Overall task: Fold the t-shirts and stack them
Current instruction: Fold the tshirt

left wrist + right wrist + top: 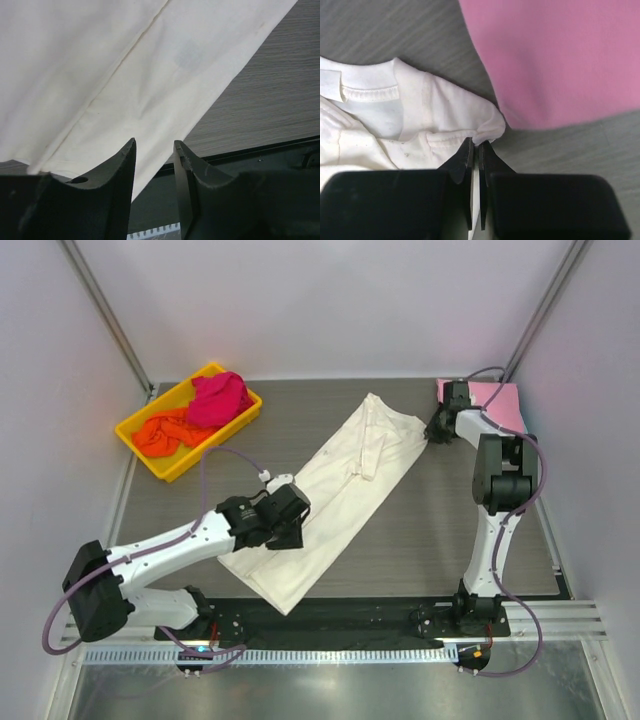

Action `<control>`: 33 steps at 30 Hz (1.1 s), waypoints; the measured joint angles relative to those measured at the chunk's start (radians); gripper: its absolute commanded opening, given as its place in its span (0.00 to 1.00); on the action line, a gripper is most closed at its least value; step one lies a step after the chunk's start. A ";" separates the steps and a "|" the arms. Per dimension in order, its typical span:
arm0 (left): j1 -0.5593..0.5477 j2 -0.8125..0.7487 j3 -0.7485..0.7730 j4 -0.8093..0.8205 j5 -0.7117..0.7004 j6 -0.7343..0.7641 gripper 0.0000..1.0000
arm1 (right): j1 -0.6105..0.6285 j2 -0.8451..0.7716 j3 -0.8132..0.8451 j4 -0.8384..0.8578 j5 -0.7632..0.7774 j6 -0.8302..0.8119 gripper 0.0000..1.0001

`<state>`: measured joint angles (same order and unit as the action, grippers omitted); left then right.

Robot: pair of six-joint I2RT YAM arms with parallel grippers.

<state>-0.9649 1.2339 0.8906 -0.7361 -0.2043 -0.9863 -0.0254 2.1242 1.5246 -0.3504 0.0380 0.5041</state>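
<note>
- The right gripper has its two fingers pressed almost together, clamped on a small fold of white cloth. A thin sliver of that cloth shows between them.
- That fold is the far right edge of the cream-white t-shirt, just beside its ribbed collar. A white neck label lies to the left of the collar.
- Just right of the pinched fold lies the pink t-shirt, flat in the far right corner of the table. Its rounded edge is close to the cream cloth, and whether the two touch cannot be told.
- The left gripper has its fingers apart and clamps nothing. It hovers low over the near left part of the cream-white t-shirt.
- In the left wrist view a seam runs slantwise across the cloth ahead of the gripper. The shirt's near corner tapers down beside one finger, over the dark strip at the table's near edge.
- The cream-white t-shirt lies spread as a long band across the middle of the table. It runs slantwise from the near left to the far right, with one part folded over along its length.
- At the far left stands the yellow tray, well apart from the cream shirt.
- In the tray lie the magenta t-shirt, bunched at its far end, and the orange t-shirt, crumpled beside it at the near end.
</note>
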 measured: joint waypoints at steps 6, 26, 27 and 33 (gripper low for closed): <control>0.000 0.064 0.092 -0.035 -0.029 0.080 0.38 | 0.000 0.128 0.176 0.034 -0.044 -0.034 0.04; -0.020 0.372 0.091 0.171 0.166 0.212 0.34 | 0.000 0.384 0.614 -0.062 -0.188 -0.102 0.46; -0.023 0.373 0.088 0.182 0.168 0.212 0.34 | 0.000 0.346 0.565 -0.077 -0.177 -0.095 0.47; -0.073 0.387 0.027 0.267 0.171 0.205 0.34 | 0.000 0.161 0.390 -0.138 -0.151 -0.062 0.49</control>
<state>-1.0378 1.6211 0.9180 -0.4690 -0.0330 -0.7811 -0.0254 2.2856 1.9148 -0.4889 -0.1127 0.4423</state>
